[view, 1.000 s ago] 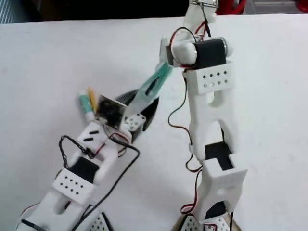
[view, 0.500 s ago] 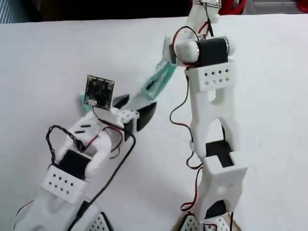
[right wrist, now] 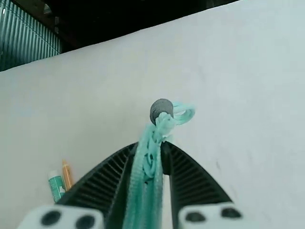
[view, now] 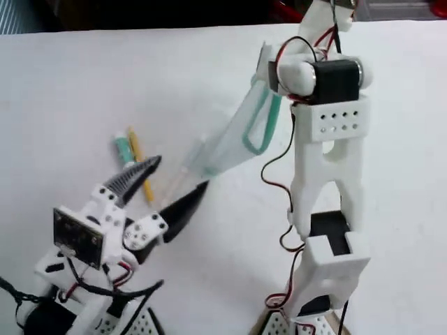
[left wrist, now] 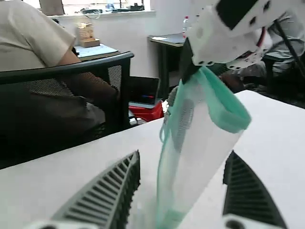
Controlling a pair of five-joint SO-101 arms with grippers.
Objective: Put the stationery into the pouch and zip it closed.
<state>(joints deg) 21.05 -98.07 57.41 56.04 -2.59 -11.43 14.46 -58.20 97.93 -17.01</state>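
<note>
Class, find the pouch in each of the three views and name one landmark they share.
High view: pouch hangs slanted at centre.
Left wrist view: pouch ahead of the open left gripper.
Right wrist view: pouch clamped in the right gripper.
Shared landmark: the right gripper pinching its zipper end.

the high camera looked steeply down on the table [view: 84, 84] from above its near edge. the left wrist camera sat low behind the left gripper [left wrist: 184, 157], facing level across the table, close to the pouch [left wrist: 195, 138]. the right wrist camera looked down past the right gripper [right wrist: 150, 148] onto the table. all three shared the pouch; high and right wrist views also shared the pencil [view: 140, 164].
</note>
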